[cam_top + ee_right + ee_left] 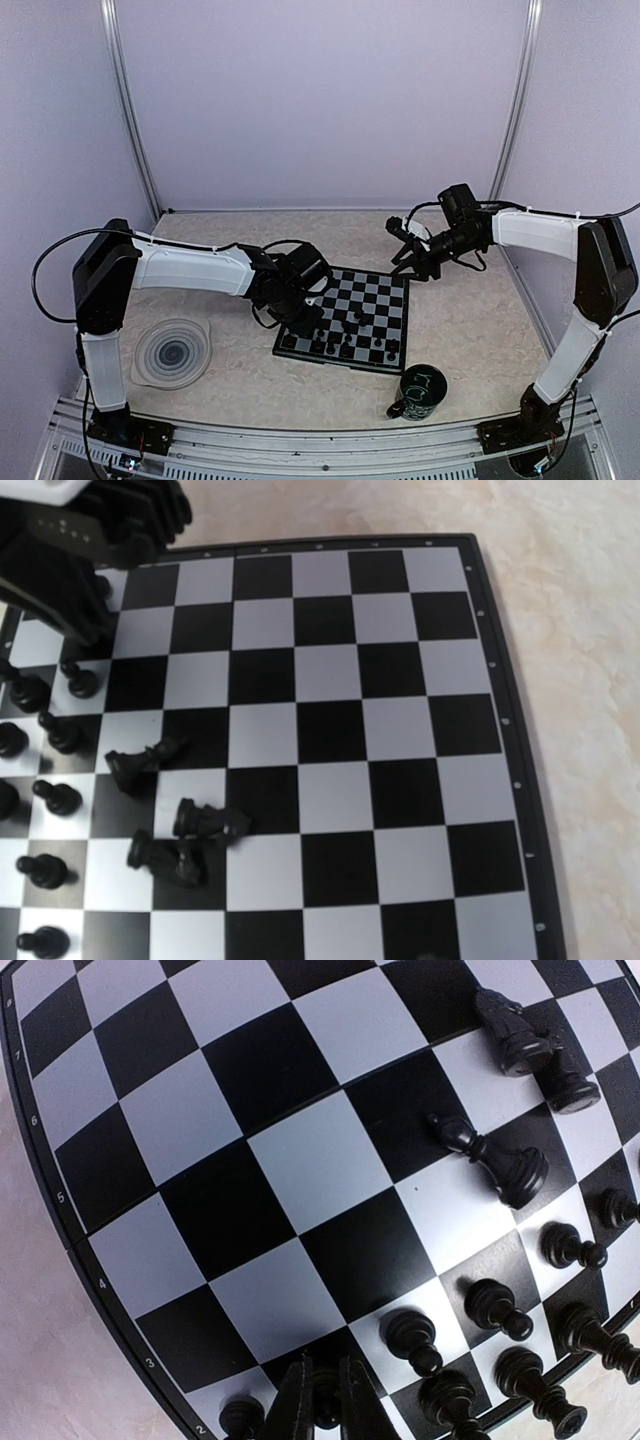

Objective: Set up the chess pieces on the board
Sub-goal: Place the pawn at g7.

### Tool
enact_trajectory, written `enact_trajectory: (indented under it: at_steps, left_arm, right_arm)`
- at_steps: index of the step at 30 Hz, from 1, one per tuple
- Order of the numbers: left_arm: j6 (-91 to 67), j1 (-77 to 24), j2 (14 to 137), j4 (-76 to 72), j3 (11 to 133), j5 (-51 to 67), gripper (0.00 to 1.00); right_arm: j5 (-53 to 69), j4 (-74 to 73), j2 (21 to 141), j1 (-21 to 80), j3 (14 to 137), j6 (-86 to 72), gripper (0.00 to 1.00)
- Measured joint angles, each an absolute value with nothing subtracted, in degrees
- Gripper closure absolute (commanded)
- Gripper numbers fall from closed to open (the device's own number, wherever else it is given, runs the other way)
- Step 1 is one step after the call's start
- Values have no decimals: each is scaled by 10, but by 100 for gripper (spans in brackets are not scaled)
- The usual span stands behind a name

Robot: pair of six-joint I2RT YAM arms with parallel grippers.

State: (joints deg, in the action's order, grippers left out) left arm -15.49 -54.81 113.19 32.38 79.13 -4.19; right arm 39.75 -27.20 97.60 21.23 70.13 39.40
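The board [383, 295] lies flat a little below the middle of the top view, slightly askew to the frame. The chess pieces [345, 350], all black, stand in rows along its lower edge. In the right wrist view these rows run down the left margin. Three toppled pieces [210, 820] lie on their sides just to the right of the rows there, close together, in the lower left part of the frame. The rest of the squares are bare.

The left pincer [325, 1368] comes in at the bottom edge of the left wrist view, low over the edge squares near standing pawns. Its fingers [298, 1405] are drawn narrow, almost together. A small dark piece shows in the slit between them, but I cannot tell whether it is clamped.

The right pincer [403, 245] hangs above the board's upper right corner in the top view, well clear of the pieces. I cannot tell how wide it stands.

On the tabletop [470, 330], a dark green mug [420, 392] stands just below the board's lower right corner. A round grey spiral plate [172, 352] lies at lower left, apart from the board.
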Motion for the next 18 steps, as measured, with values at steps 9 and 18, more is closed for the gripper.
enact_trajectory:
  at_steps: [9,18]
  left_arm:
    - [-156,-548,1132,333,793,-55,76]
    - [-136,-547,1125,359,849,-81,66]
  right_arm:
    - [397,-273,976,213,701,394,58]
    - [384,-281,977,213,702,401,56]
